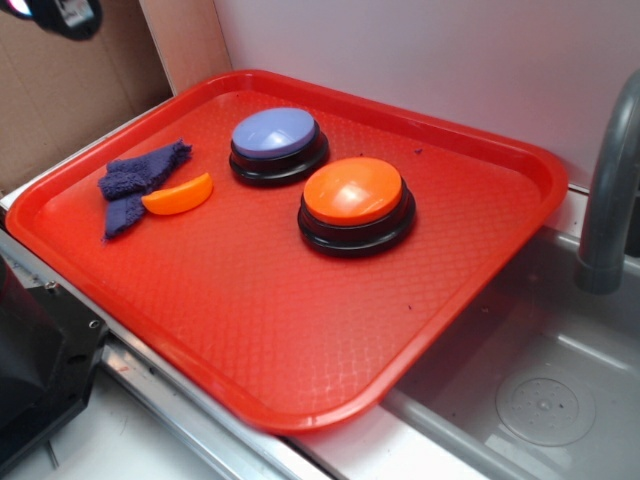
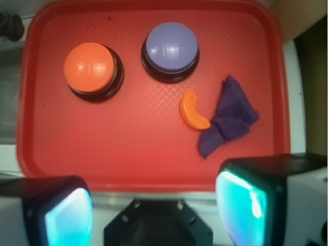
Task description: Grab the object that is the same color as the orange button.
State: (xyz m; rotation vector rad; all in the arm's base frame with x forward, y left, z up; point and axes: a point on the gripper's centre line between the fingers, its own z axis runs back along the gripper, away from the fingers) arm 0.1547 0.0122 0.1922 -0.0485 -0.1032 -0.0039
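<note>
The object, a small glossy orange wedge (image 1: 178,195) (image 2: 193,111), lies on the red tray (image 1: 260,330) (image 2: 138,154) at its left side, touching a dark blue-purple cloth (image 1: 135,185) (image 2: 228,118). The orange button (image 1: 355,200) (image 2: 91,69), a big dome on a black base, sits near the tray's middle. My gripper (image 2: 154,210) hovers high above the tray's near edge, open, its two pads wide apart with nothing between them. In the exterior view only a dark part of the arm shows at the top left.
A lavender-blue dome button (image 1: 276,142) (image 2: 170,48) stands behind the orange one. A grey sink basin (image 1: 540,390) with a faucet pipe (image 1: 610,190) lies right of the tray. Cardboard (image 1: 70,100) backs the left side; a black base (image 1: 40,350) sits front left.
</note>
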